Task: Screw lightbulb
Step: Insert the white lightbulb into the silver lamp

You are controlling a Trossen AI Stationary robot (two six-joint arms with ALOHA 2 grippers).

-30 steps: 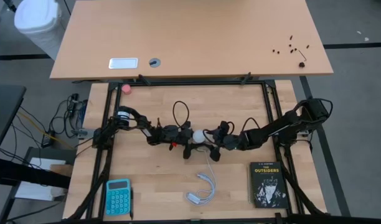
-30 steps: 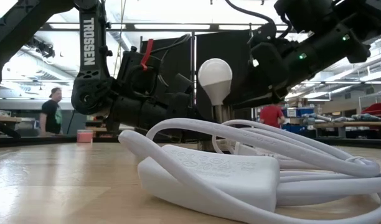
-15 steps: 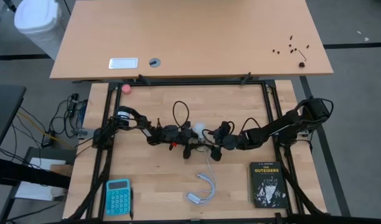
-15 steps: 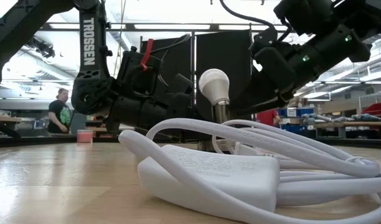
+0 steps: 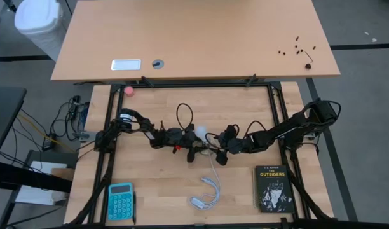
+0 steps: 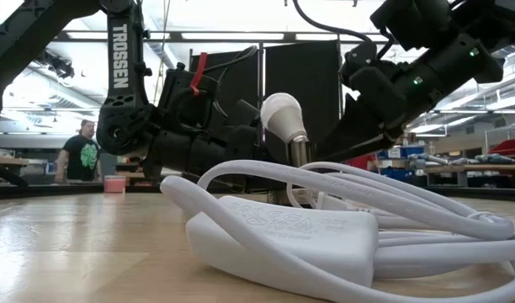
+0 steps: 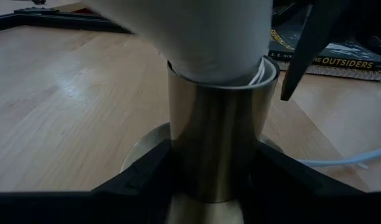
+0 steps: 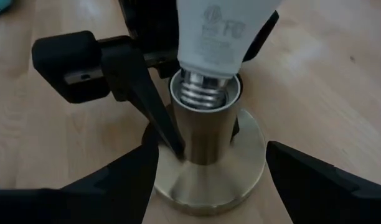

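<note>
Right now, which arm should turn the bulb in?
Right, probably. The left gripper has its fingers clamped on the brass socket, steadying it. The right gripper sits open beside the lightbulb, which leans in the socket, threads showing.

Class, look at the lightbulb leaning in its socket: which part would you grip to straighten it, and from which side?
Grip the lightbulb on its bare white neck, fingers coming level from either side. The threaded base already sits in the brass socket, which the left gripper clamps.

A robotics lab or workshop: in the low view, ceiling strip lights [image 6: 199,35] run across the top, cluttered workbenches [image 6: 476,160] sit at right, and a person [image 6: 79,151] stands at left.
</note>
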